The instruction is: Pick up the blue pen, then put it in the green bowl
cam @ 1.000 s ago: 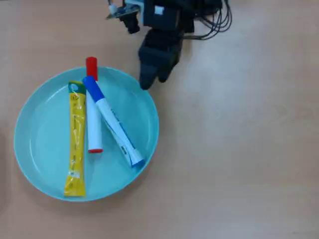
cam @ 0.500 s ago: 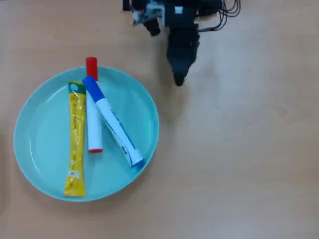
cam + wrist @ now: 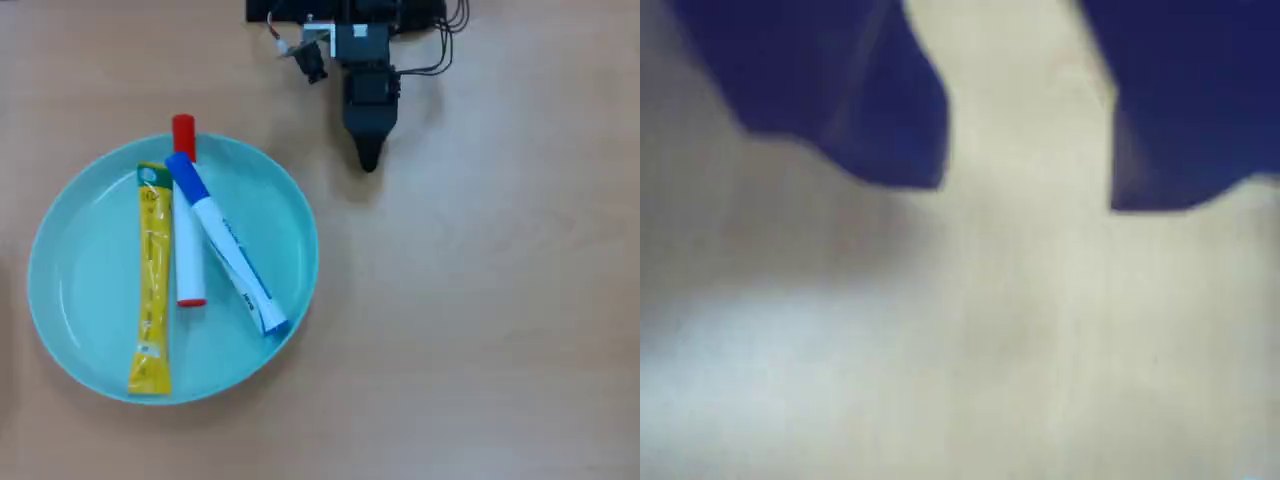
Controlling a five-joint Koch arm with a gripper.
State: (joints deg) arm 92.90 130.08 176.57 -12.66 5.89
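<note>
3 things lie in the green bowl [image 3: 70,300] near the surface's [image 3: 480,330] left edge: the blue pen [image 3: 226,243], a red-capped marker [image 3: 187,232] and a flat yellow tube [image 3: 152,278]; the pen runs diagonally, its cap touching the red marker's barrel and its blue end ring resting on the bowl's rim toward the near edge. The pincer [image 3: 368,160] sits close to the far edge, well apart from the bowl; in the wrist view its 2 jaws stand apart with only bare surface between them, holding nothing [image 3: 1028,190]. I judge the pen already placed, so what is left for me is keeping the arm clear of the rim. There is blue lettering on the pen barrel and print on the tube; neither is legible to me.
</note>
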